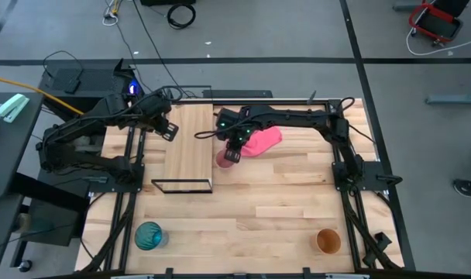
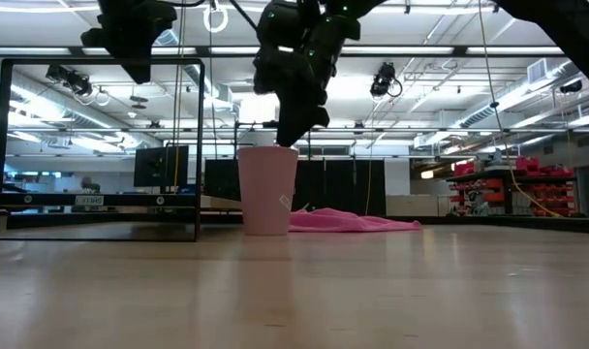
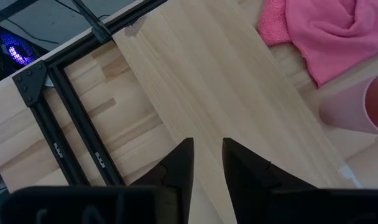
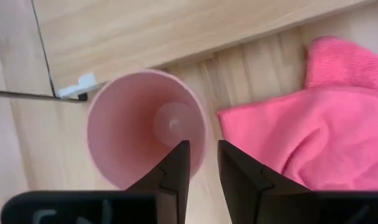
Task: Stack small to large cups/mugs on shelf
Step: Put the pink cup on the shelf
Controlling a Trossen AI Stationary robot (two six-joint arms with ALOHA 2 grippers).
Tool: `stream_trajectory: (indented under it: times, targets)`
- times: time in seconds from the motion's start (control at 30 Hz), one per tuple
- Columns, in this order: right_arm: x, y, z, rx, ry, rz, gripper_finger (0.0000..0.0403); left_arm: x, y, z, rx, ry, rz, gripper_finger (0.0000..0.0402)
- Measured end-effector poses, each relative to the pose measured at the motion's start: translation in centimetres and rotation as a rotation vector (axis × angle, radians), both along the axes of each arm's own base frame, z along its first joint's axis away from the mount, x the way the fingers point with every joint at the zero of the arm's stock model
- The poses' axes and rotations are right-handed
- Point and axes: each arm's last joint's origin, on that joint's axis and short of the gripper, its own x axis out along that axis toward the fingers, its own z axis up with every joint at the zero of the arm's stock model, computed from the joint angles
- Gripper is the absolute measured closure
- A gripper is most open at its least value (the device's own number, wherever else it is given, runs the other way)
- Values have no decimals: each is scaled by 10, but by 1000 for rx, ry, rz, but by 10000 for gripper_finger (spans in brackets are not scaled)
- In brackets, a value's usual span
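The small pale pink cup (image 1: 224,160) stands upright on its base on the tabletop, just right of the shelf (image 1: 189,146) and beside the pink cloth. My right gripper (image 1: 234,152) hangs over it, pointing down and narrowly open. Its fingertips (image 4: 181,152) are level with the rim's right side (image 4: 203,134), one over the inside and one outside; in the low view the gripper (image 2: 287,138) ends right above the rim (image 2: 268,148). My left gripper (image 1: 169,129) is narrowly open and empty above the shelf's far left part (image 3: 226,93). The teal-blue cup (image 1: 149,235) and the orange-brown cup (image 1: 328,241) stand near the table's near edge.
A pink cloth (image 1: 261,141) lies flat on the table right of the pink cup, also in the right wrist view (image 4: 307,130). The shelf's thin black wire frame (image 2: 200,145) rises at its near end. Black frame rails (image 1: 131,167) run along both table sides.
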Motion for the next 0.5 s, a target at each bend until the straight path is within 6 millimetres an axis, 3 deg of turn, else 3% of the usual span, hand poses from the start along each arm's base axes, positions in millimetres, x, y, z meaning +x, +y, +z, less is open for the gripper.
stream_trajectory:
  times: [0.13, 0.23, 0.5]
  targets:
    - [-9, 1, 15, 1, -8, -9, 313, 4, 1, 2, -21, -62, -14, 306]
    - [-24, 4, 37, 1, -12, -9, 313, 12, 2, 5, -36, -167, -39, 306]
    - [-95, 30, 117, 16, -65, -35, 313, 57, -10, 21, -44, -528, -240, 314]
